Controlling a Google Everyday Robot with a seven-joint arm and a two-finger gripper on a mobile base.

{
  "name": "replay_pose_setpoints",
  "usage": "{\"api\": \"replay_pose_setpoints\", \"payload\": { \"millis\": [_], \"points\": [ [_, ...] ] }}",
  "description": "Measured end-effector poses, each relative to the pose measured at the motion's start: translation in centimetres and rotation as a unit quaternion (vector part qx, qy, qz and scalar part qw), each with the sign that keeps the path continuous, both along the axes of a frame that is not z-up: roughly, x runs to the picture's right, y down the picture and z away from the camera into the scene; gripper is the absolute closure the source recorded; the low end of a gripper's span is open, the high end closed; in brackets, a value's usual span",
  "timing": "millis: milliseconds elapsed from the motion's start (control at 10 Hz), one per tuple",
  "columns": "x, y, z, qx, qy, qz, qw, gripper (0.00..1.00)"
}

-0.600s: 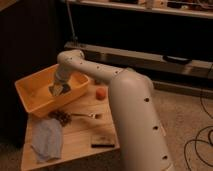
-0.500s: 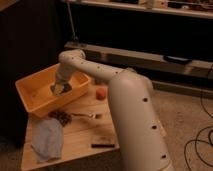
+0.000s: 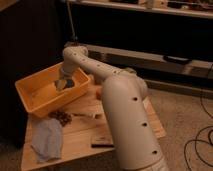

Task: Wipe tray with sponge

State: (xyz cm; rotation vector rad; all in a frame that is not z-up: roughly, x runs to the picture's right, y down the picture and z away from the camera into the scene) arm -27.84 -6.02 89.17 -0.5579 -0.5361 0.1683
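Note:
A yellow tray (image 3: 31,98) sits at the back left of a small wooden table (image 3: 80,135). My white arm reaches over from the right and bends down into the tray. My gripper (image 3: 64,84) is inside the tray near its right wall, with a small bluish sponge (image 3: 68,82) at its tip above the tray floor.
A blue-grey cloth (image 3: 47,139) lies at the table's front left. A dark cluster (image 3: 62,117) and a utensil (image 3: 86,116) lie mid-table, a dark flat bar (image 3: 101,142) near the front, a small red object (image 3: 98,93) by the arm. A dark shelf unit stands behind.
The gripper has shifted slightly further back and right inside the tray with the sponge. Nothing else on the table has moved.

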Motion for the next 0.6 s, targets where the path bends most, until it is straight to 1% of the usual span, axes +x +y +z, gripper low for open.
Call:
{"api": "replay_pose_setpoints", "payload": {
  "millis": [100,300,400,500,600],
  "points": [
    [-0.2,-0.5,0.6,-0.001,0.006,-0.001,1.0000,1.00],
    [-1.0,-1.0,1.0,0.000,0.008,-0.004,1.0000,1.00],
    [-1.8,-1.3,0.9,0.003,0.006,-0.007,1.0000,1.00],
    [-2.7,-1.6,0.4,0.007,0.000,-0.010,0.9999,1.00],
    [-2.9,-1.7,0.1,0.009,-0.003,-0.013,0.9999,1.00]
  ]
}}
